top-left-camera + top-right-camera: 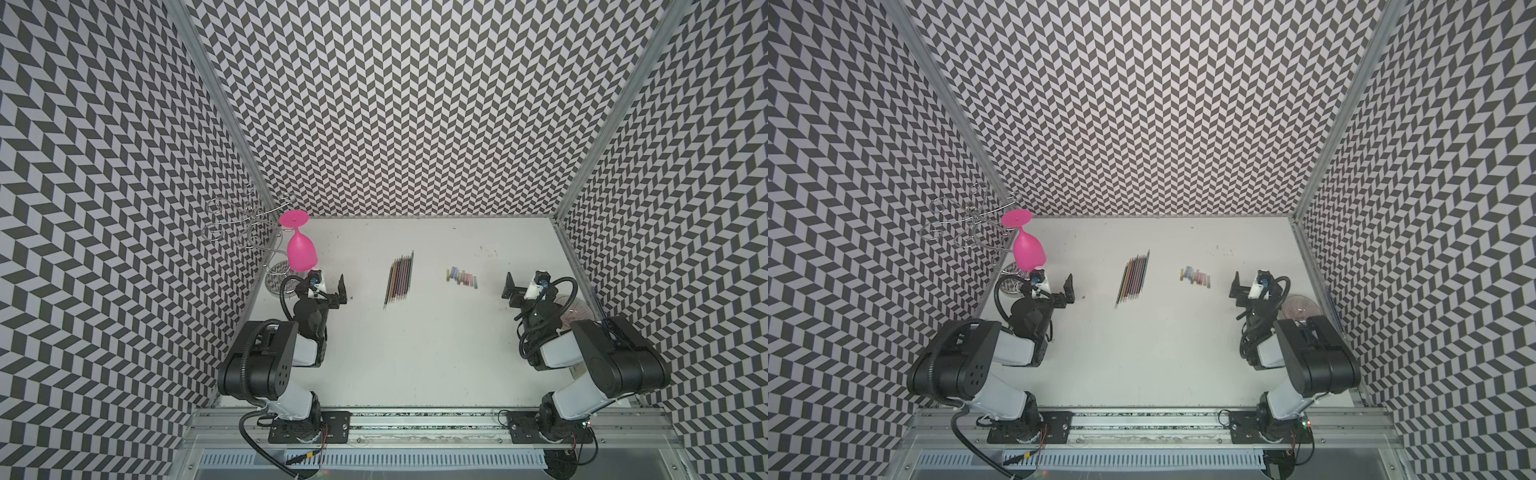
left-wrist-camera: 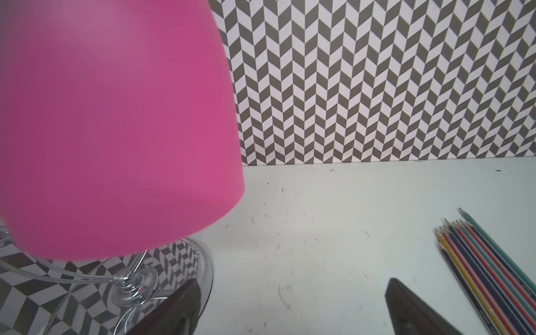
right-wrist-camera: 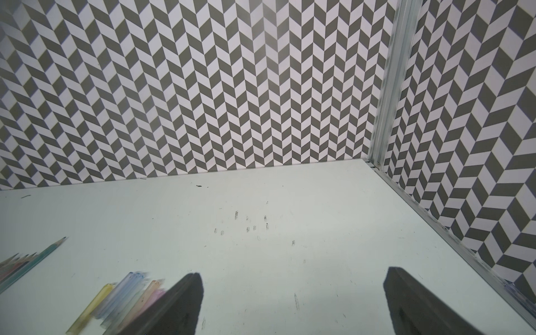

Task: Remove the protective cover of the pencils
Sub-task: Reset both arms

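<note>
The pencils [image 1: 400, 278] [image 1: 1133, 279] lie side by side in a tight row at mid-table, sharpened tips toward the back wall. Those tips show bare in the left wrist view [image 2: 487, 269], and the pencils also appear in the right wrist view [image 3: 26, 266]. Several short, pastel, see-through covers [image 1: 461, 277] [image 1: 1195, 276] [image 3: 121, 298] lie in a row to their right. My left gripper [image 1: 338, 293] [image 1: 1068, 291] [image 2: 293, 290] hovers open, left of the pencils. Right of the covers, my right gripper [image 1: 509, 291] [image 1: 1236, 290] [image 3: 293, 280] is open. Neither holds anything.
A pink wine glass [image 1: 301, 249] [image 2: 116, 124] hangs upside down from a wire rack [image 1: 249, 224] at the back left, close to my left gripper. A round see-through dish [image 1: 575, 309] sits by the right wall behind my right arm. Patterned walls close in three sides.
</note>
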